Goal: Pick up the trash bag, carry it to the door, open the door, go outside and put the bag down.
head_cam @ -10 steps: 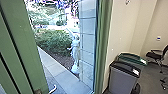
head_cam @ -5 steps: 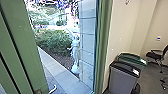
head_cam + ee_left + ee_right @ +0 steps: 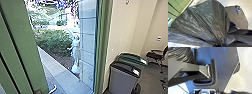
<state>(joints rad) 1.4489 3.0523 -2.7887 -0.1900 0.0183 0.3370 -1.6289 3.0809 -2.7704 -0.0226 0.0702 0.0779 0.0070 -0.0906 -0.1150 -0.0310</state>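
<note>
The black trash bag [image 3: 204, 21] fills out broadly in the left wrist view, its plastic pulled into tight folds that meet at my left gripper [image 3: 218, 45], which is shut on the gathered neck. Part of the same dark plastic, the bag [image 3: 183, 55], shows beside the robot's base in the right wrist view. My right gripper [image 3: 208, 92] is only partly visible there; how it stands is unclear. In the head view the green door [image 3: 27, 45] is at the left, with a pale lever handle [image 3: 52, 89] near its edge and an open view outside beside it.
Outside lie a paved walk [image 3: 58, 72], a hedge [image 3: 53, 41] and a pale statue [image 3: 75, 51]. A green post [image 3: 103, 42] borders the doorway's right side. Indoors, a grey bin [image 3: 122, 78] and a green-lidded bin [image 3: 131, 58] stand by the wall, with a chair [image 3: 155, 55] farther right.
</note>
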